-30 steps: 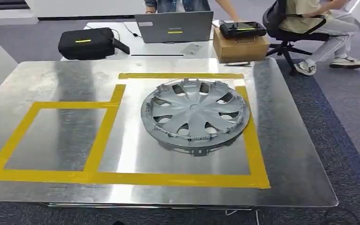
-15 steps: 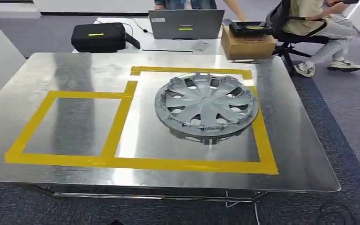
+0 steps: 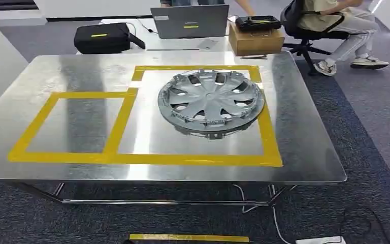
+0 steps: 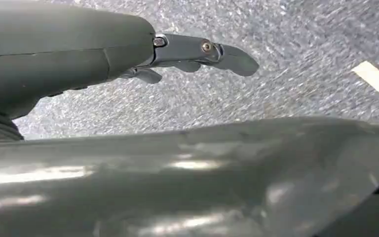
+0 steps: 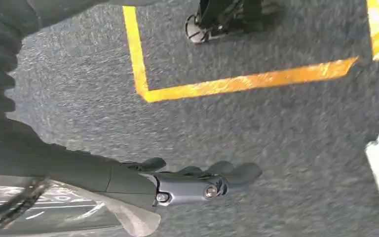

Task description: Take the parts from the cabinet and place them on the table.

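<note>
A grey spoked plastic wheel cover (image 3: pixel 210 102) lay flat inside the right yellow-taped square (image 3: pixel 267 133) on the shiny metal counter (image 3: pixel 304 137). Both the left hand (image 4: pixel 187 54) and right hand (image 5: pixel 192 182) hung over carpet, fingers loosely extended, holding nothing.

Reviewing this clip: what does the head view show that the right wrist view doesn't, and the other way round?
Head view alone: the metal table, the hubcap lying inside the larger yellow taped outline, plus a laptop, a black case and a seated person beyond. Right wrist view alone: the right hand, holding nothing, hanging above the floor. Shared: grey carpet with yellow tape on it.
</note>
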Available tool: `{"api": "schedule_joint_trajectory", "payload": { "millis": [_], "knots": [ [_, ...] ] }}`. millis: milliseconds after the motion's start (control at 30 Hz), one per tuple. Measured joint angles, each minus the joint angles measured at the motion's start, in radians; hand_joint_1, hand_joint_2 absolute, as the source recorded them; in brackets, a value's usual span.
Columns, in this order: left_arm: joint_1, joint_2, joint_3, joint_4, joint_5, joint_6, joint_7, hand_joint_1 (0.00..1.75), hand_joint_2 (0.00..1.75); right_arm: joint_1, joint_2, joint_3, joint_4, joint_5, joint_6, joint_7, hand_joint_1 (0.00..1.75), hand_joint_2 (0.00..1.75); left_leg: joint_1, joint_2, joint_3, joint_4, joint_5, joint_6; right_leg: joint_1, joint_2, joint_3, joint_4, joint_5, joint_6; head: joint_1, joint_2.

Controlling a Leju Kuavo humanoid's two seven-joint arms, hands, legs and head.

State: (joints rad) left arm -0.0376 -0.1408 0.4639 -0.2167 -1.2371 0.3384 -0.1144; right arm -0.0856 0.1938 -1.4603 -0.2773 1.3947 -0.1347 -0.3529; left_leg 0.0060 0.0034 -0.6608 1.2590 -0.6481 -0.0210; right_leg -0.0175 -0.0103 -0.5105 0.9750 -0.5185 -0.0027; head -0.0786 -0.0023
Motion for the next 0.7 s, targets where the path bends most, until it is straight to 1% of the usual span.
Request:
{"api": "schedule_joint_trajectory", "payload": {
  "millis": [33, 67, 100, 133, 167, 200, 233, 267, 333, 367, 400, 433, 467, 500, 533, 567, 600, 633, 667, 700],
  "knots": [
    [0.0, 0.0, 0.001, 0.0, 0.0, 0.0, 0.0, 0.0, 0.0, 0.0, 0.0, 0.0, 0.0, 0.0, 0.0, 0.0, 0.0, 1.75, 0.0, 0.0, 0.0, 0.044, -0.005, 0.0, 0.002, -0.001, -0.005, 0.003, 0.009, 0.0, 0.0, 0.0],
    [0.0, 0.0, 0.003, 0.0, 0.0, 0.0, 0.0, 0.0, 0.0, 0.0, 0.0, 0.0, 0.0, 0.0, 0.0, 0.0, 0.0, 1.75, 0.0, 0.0, 0.013, 0.048, 0.014, 0.002, 0.003, -0.001, -0.02, 0.008, 0.018, 0.001, -0.001, 0.0],
    [-0.001, 0.0, 0.006, 0.0, 0.0, 0.0, 0.0, 0.0, 0.0, 0.0, 0.0, 0.0, 0.0, 0.0, 0.0, 0.0, 0.0, 1.75, 0.0, 0.0, 0.046, 0.016, 0.053, 0.005, 0.005, -0.001, -0.037, 0.014, 0.027, 0.002, -0.001, 0.0],
    [-0.001, 0.0, 0.008, 0.0, 0.0, 0.0, 0.0, 0.0, 0.0, 0.0, 0.0, 0.0, 0.0, 0.0, 0.0, 0.0, 0.0, 1.75, -0.001, 0.0, 0.094, -0.05, 0.084, 0.011, 0.007, -0.001, -0.048, 0.018, 0.032, 0.003, 0.0, 0.0],
    [-0.002, 0.0, 0.009, 0.0, 0.0, 0.0, 0.0, 0.0, 0.0, 0.0, 0.0, 0.0, 0.0, 0.0, 0.0, 0.0, 0.0, 1.75, -0.004, -0.001, 0.156, -0.149, 0.108, 0.022, 0.008, 0.0, -0.056, 0.022, 0.038, 0.004, -0.002, 0.0],
    [-0.003, 0.001, 0.01, 0.0, 0.0, 0.0, 0.0, 0.0, 0.0, -0.001, 0.002, 0.0, 0.001, 0.0, 0.001, 0.0, 0.0, 1.75, -0.009, -0.002, 0.206, -0.234, 0.108, 0.035, 0.007, 0.0, -0.062, 0.022, 0.044, 0.006, 0.0, 0.0],
    [-0.004, 0.002, 0.011, 0.0, 0.0, 0.0, 0.0, 0.0, 0.0, -0.001, 0.003, 0.0, 0.001, 0.0, 0.001, 0.0, 0.0, 1.75, -0.011, -0.001, 0.229, -0.282, 0.097, 0.041, 0.012, 0.0, -0.068, 0.025, 0.051, 0.014, 0.0, 0.0],
    [-0.006, 0.002, 0.011, 0.0, 0.0, 0.0, 0.0, 0.0, 0.0, -0.001, 0.003, 0.0, 0.001, 0.0, 0.001, 0.0, 0.0, 1.75, -0.014, -0.001, 0.227, -0.289, 0.097, 0.041, 0.009, -0.002, -0.073, 0.024, 0.06, 0.021, 0.0, 0.0],
    [-0.006, 0.001, 0.012, 0.0, 0.0, 0.0, 0.0, 0.0, 0.0, -0.001, 0.003, 0.0, 0.001, 0.0, 0.001, 0.0, 0.0, 1.75, -0.017, -0.001, 0.215, -0.291, 0.101, 0.045, 0.006, -0.004, -0.079, 0.02, 0.077, 0.033, 0.0, 0.0],
    [-0.004, -0.002, 0.012, 0.0, 0.0, 0.0, 0.0, 0.0, 0.0, 0.001, 0.002, 0.0, 0.001, 0.0, 0.001, -0.001, 0.0, 1.75, -0.012, 0.001, 0.203, -0.305, 0.119, 0.053, 0.011, -0.002, -0.084, 0.018, 0.085, 0.043, 0.001, 0.0],
    [-0.007, -0.001, 0.013, 0.0, 0.001, 0.0, 0.0, 0.0, 0.0, 0.001, -0.001, 0.0, 0.001, 0.0, 0.001, -0.001, 0.0, 1.75, -0.008, 0.006, 0.196, -0.307, 0.133, 0.058, 0.007, 0.002, -0.094, 0.032, 0.05, 0.046, 0.002, 0.0],
    [-0.008, -0.001, 0.013, 0.0, 0.001, 0.0, -0.001, 0.0, 0.0, 0.002, -0.001, 0.0, 0.001, 0.0, 0.0, 0.0, 0.0, 1.75, -0.008, 0.006, 0.178, -0.307, 0.144, 0.068, 0.006, 0.005, -0.118, 0.078, -0.014, 0.048, 0.006, 0.0],
    [-0.008, -0.002, 0.013, 0.0, 0.001, 0.0, -0.003, 0.0, 0.0, 0.002, 0.0, 0.0, 0.001, 0.0, 0.0, -0.001, 0.0, 1.75, -0.009, 0.006, 0.163, -0.304, 0.154, 0.07, 0.005, 0.006, -0.133, 0.148, -0.077, 0.051, 0.009, 0.0],
    [-0.008, -0.003, 0.013, 0.0, 0.001, 0.0, -0.004, 0.0, 0.0, 0.001, -0.001, 0.001, 0.001, 0.0, 0.0, -0.002, 0.0, 1.75, -0.011, 0.007, 0.152, -0.302, 0.163, 0.071, 0.005, 0.006, -0.147, 0.222, -0.123, 0.055, 0.008, 0.0],
    [-0.008, -0.004, 0.014, 0.0, 0.001, 0.0, -0.005, 0.0, 0.0, 0.0, -0.001, 0.001, 0.001, -0.001, 0.0, -0.003, 0.0, 1.75, -0.013, 0.009, 0.135, -0.299, 0.174, 0.071, 0.005, 0.006, -0.157, 0.288, -0.144, 0.058, 0.009, 0.0],
    [-0.008, -0.005, 0.015, 0.0, 0.001, 0.0, -0.006, 0.0, 0.0, 0.001, -0.005, 0.001, 0.001, -0.002, 0.0, -0.003, 0.0, 1.75, -0.014, 0.01, 0.119, -0.295, 0.185, 0.07, 0.005, 0.006, -0.152, 0.32, -0.128, 0.06, 0.008, 0.0],
    [-0.008, -0.005, 0.016, 0.0, 0.001, 0.0, -0.006, 0.0, 0.0, 0.002, -0.006, 0.001, 0.001, -0.003, 0.0, -0.003, 0.0, 1.75, -0.014, 0.01, 0.102, -0.291, 0.194, 0.069, 0.005, 0.006, -0.127, 0.31, -0.088, 0.06, 0.009, 0.0],
    [-0.008, -0.005, 0.016, 0.0, 0.001, 0.0, -0.006, 0.0, 0.0, 0.002, -0.008, 0.001, 0.001, -0.004, 0.0, -0.003, 0.0, 1.75, -0.014, 0.01, 0.088, -0.285, 0.201, 0.067, 0.005, 0.006, -0.091, 0.271, -0.049, 0.06, 0.008, 0.0],
    [-0.008, -0.005, 0.016, 0.0, 0.0, -0.001, -0.006, 0.0, 0.0, 0.001, -0.01, 0.001, 0.001, -0.004, 0.0, -0.003, 0.0, 1.75, -0.013, 0.01, 0.071, -0.276, 0.208, 0.062, 0.004, 0.006, -0.03, 0.189, -0.016, 0.058, 0.009, 0.0],
    [-0.01, -0.005, 0.016, 0.0, -0.001, -0.002, -0.006, 0.0, 0.0, -0.001, -0.011, 0.002, 0.001, -0.004, 0.0, -0.003, 0.0, 1.75, -0.014, 0.009, 0.064, -0.266, 0.214, 0.058, 0.003, 0.006, 0.037, 0.096, -0.019, 0.057, 0.008, 0.0]
  ]
}}
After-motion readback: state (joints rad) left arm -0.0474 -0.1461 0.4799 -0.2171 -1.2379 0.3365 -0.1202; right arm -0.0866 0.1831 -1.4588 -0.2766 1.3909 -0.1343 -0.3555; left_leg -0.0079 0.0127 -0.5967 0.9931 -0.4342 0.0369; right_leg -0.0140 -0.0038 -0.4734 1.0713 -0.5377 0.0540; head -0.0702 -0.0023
